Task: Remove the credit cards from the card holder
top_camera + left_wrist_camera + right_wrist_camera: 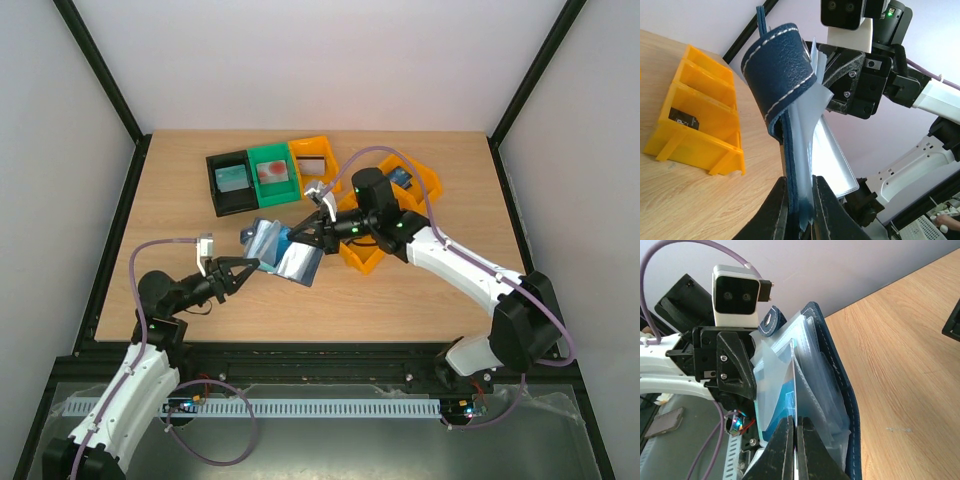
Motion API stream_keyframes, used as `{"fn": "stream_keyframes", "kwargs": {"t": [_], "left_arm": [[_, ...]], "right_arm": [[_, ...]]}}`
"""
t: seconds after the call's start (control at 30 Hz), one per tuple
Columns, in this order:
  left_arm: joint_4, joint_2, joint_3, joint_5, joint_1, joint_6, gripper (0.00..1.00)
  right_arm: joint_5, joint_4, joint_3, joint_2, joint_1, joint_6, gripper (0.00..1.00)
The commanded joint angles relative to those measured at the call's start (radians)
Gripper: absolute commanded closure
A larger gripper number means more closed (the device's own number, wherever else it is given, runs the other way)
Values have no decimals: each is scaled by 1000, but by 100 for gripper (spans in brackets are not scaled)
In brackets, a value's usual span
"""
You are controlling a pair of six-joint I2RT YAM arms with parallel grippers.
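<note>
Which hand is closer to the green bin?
Right. The right hand grips the wallet just in front of the green bin; the left hand grips the wallet's near edge, farther off.

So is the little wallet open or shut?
Open. The card holder is spread wide, and its clear pockets fan out loose instead of lying flat together.

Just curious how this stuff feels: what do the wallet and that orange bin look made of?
Card holder: leather or imitation, navy, grained, white stitching; its inner sleeves look like clear glossy plastic film. Orange bin: smooth moulded plastic, probably.
</note>
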Motion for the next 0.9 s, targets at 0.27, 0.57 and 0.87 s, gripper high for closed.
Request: {"fn": "stream_keyframes", "kwargs": {"t": [0.27, 0.57, 0.87], "left_arm": [[-37, -31, 10, 14, -7, 48, 98], [-223, -65, 48, -175, 2, 146, 98], [-419, -168, 117, -708, 127, 228, 98]], "right_arm": [[243, -165, 69, -56, -62, -113, 98], [404, -62, 69, -109, -201, 51, 98], [628, 94, -6, -176, -356, 346, 98]]}}
